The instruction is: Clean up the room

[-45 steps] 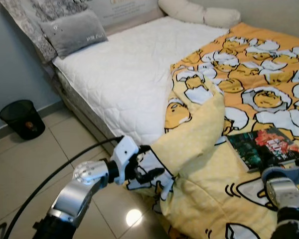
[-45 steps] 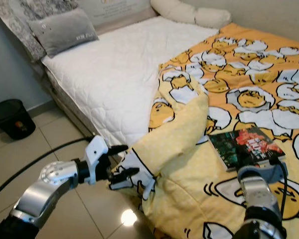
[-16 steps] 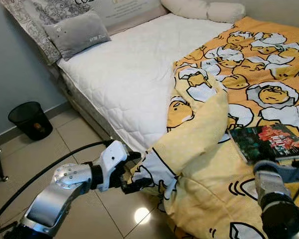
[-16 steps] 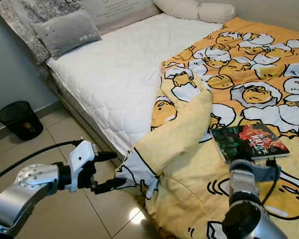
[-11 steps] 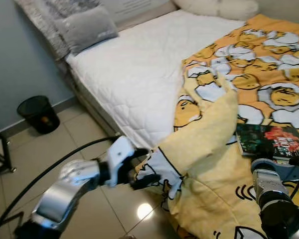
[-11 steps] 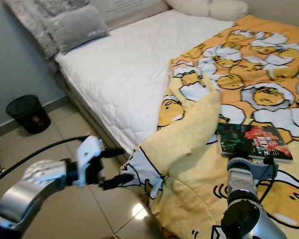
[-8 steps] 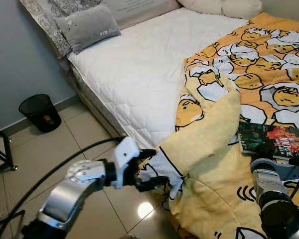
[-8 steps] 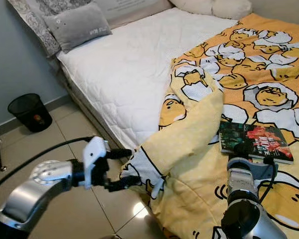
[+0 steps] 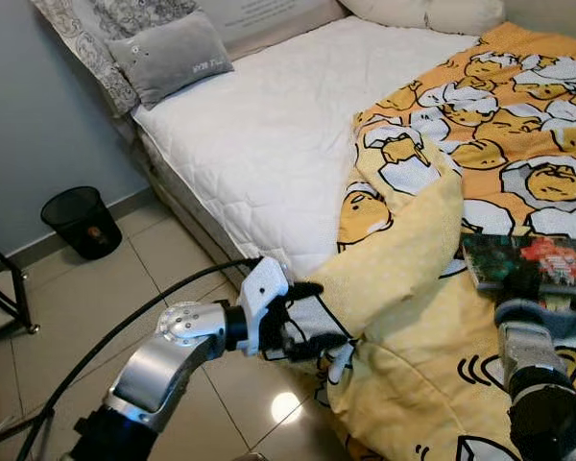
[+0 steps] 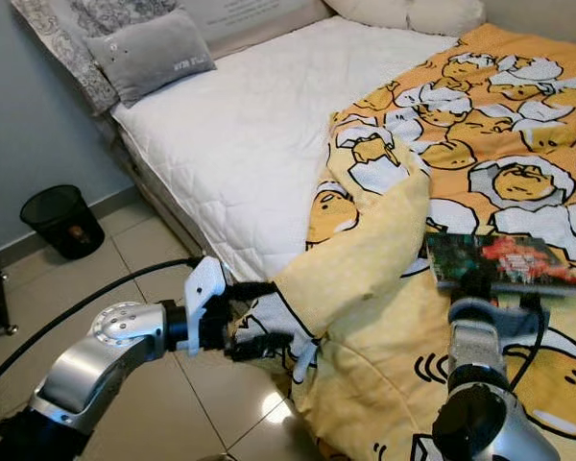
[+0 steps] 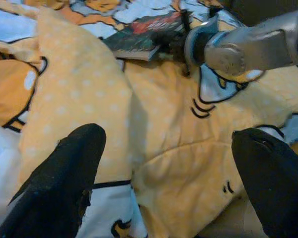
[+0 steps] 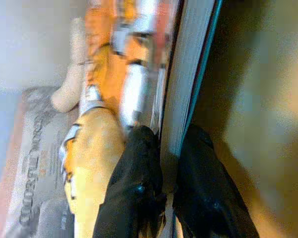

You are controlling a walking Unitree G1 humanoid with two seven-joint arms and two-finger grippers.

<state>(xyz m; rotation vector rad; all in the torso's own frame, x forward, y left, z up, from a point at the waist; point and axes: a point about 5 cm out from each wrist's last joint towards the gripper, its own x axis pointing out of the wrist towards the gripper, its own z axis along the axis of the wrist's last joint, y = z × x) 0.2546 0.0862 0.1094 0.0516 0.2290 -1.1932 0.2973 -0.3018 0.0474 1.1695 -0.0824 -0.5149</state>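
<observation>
Bedroom tidy-up, 2 arms engaged at once. The yellow duvet (image 9: 432, 317) with egg-character print covers the right part of the bed and spills over the near edge toward the tiled floor (image 9: 125, 298), leaving the white mattress (image 9: 269, 144) bare on the left; its edge is folded back on itself, showing the pale dotted underside. The left gripper (image 9: 305, 331) sits at this hanging corner, level with the bed edge. In the left wrist view its 2 fingers (image 11: 64, 173) stand wide apart with the fabric fold between them, so nothing is clamped yet; the spread stance suits closing on the thick fold, judged as the first step in pulling the cover straight. A book (image 10: 499, 261) lies on the duvet near the right edge. The right gripper (image 10: 485, 285) meets its near edge, and in the right wrist view the 2 fingers (image 12: 139, 188) pinch the book's page edge, 1 finger on each cover. Lifting it off would free the cover for spreading. A grey pillow (image 9: 168, 60) rests at the head; a black wastebasket (image 9: 79, 221) stands beside the bed.
</observation>
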